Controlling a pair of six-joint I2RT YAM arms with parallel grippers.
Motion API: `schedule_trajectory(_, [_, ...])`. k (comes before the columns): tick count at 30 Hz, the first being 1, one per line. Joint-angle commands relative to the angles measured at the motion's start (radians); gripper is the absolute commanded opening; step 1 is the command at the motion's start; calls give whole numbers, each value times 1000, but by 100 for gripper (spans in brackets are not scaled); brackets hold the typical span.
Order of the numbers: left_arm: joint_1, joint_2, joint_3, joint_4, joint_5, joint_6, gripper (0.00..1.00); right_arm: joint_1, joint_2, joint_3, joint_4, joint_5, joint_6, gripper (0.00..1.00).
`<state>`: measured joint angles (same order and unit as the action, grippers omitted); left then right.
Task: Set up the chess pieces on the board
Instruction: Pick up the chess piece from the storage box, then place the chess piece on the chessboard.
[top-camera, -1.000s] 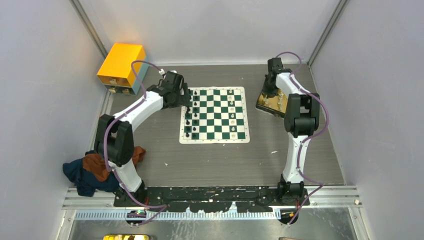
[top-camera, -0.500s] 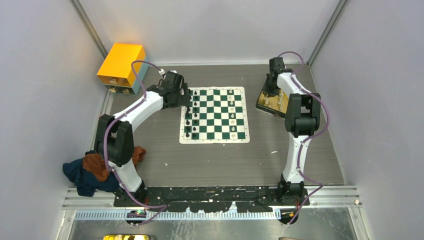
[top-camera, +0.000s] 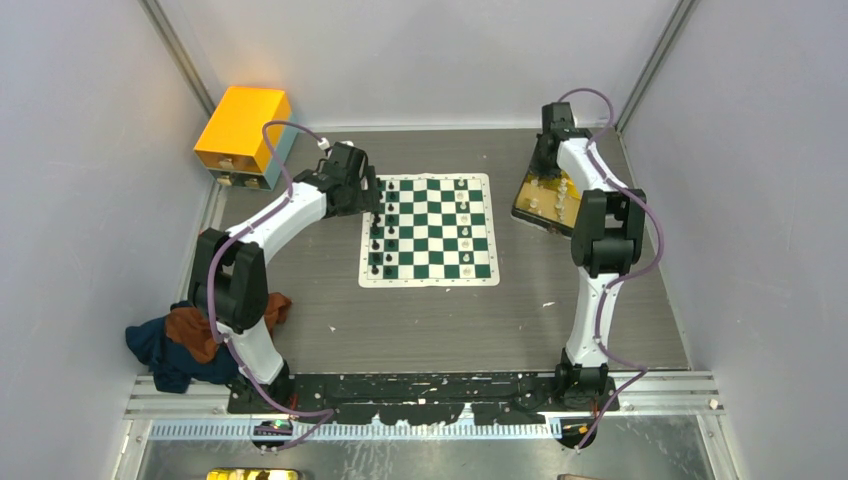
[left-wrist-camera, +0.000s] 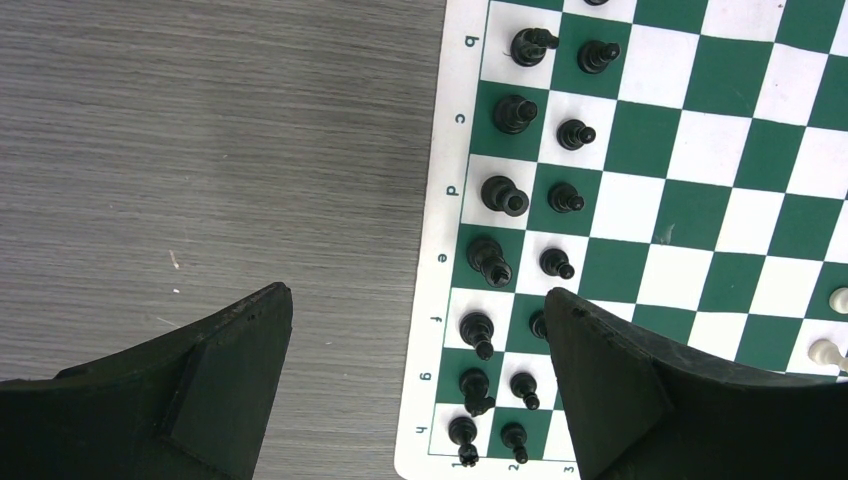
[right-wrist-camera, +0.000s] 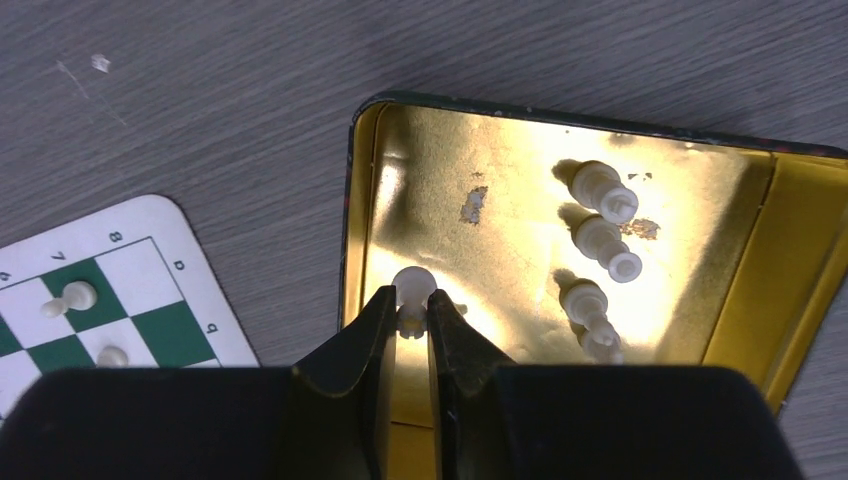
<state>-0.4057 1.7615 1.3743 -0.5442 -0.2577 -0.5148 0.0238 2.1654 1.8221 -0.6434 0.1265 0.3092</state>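
Note:
The board (top-camera: 430, 228) lies mid-table. Black chess pieces (left-wrist-camera: 508, 195) fill its two left columns, and a few white ones (top-camera: 466, 225) stand on its right side. My left gripper (left-wrist-camera: 418, 295) hangs open over the board's left edge (left-wrist-camera: 440, 210), above the black rows, holding nothing. My right gripper (right-wrist-camera: 411, 305) is shut on a small white chess piece (right-wrist-camera: 412, 288) over the far-left part of the gold tray (right-wrist-camera: 780, 260). Several more white pieces (right-wrist-camera: 603, 240) lie on the tray floor. In the top view the right gripper (top-camera: 545, 178) is over the tray's far end.
An orange-yellow box (top-camera: 243, 135) stands at the far left corner. A heap of dark and rust cloth (top-camera: 195, 340) lies by the left arm's base. The gold tray (top-camera: 545, 208) sits just right of the board. Enclosure walls close in on both sides.
My right wrist has shifted toward the far wall over the tray, fingers still closed. The left arm has not moved.

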Motion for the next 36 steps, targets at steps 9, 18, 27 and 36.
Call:
schedule_trajectory(9, [-2,-55,25,8,0,10,97,45,-108,159,-55,-2,-26,1])
schedule_trajectory(18, [-2,-70,6,32,3,9,97,135,16,329,-125,-15,-38,1])
schedule_trajectory(27, [-2,-85,-25,48,11,10,97,205,183,511,-194,-12,-23,1])
schedule_trajectory(36, [-2,-74,-33,61,30,5,97,245,269,577,-227,-19,-12,1])
